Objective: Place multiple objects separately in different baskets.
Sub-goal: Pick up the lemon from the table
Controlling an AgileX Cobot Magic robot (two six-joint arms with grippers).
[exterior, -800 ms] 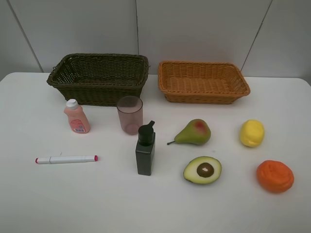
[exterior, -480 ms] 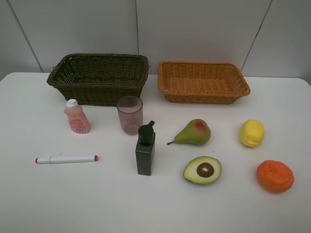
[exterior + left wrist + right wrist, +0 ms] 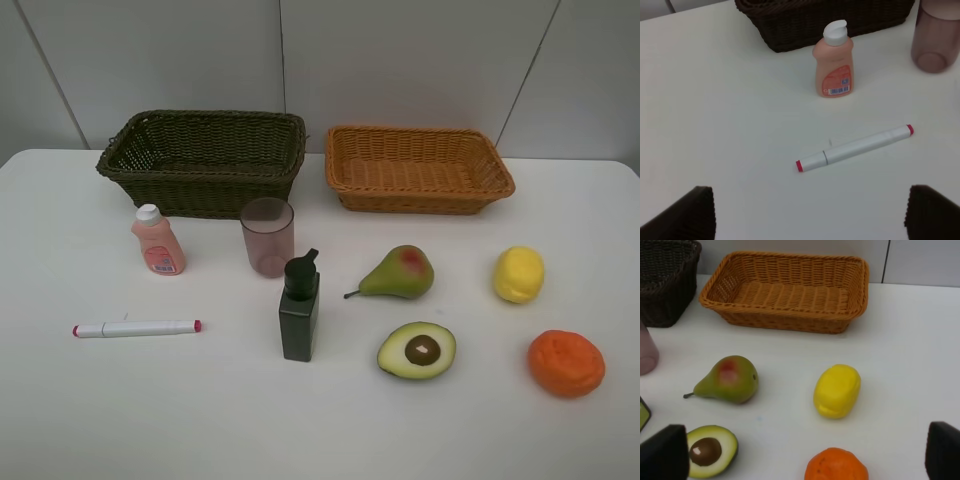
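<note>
Fruit: yellow toy lemon (image 3: 519, 273), lumpy orange (image 3: 566, 362), red-blushed green pear (image 3: 400, 272) & cut avocado half (image 3: 417, 350) lay loose on white tabletop (image 3: 300, 430), right side, in front of shallow orange-tan wicker basket (image 3: 420, 199); none inside yet
Non-fruit: peach-pink bottle w/ white cap (image 3: 157, 243), translucent pinkish cup (image 3: 267, 237) & dark square pump bottle (image 3: 300, 310) stood upright near deep olive-brown wicker basket (image 3: 200, 190); white marker w/ pink tips (image 3: 135, 328) lay flat, closer to front edge
Left gripper (image 3: 810, 215): fingers spread wide, nothing between; marker & pink bottle just ahead
Right gripper (image 3: 803, 452): spread wide, empty; orange & avocado half nearest
Step (judged): first pick; sorting not begun; prob. fruit to tan basket, rest to dark one
Doing it well: take nearest item per arm; close across marker's barrel, not along it; grip lemon across narrow axis; lift clear of basket rim before releasing; avoid knocking pump bottle, tall & tippy
Materials: baskets stiff open weave, flared rims; fruit looked smooth moulded, rounded, may roll; avocado half flat-faced, pit up; cup thin, see-through; marker slim, round, low to table
</note>
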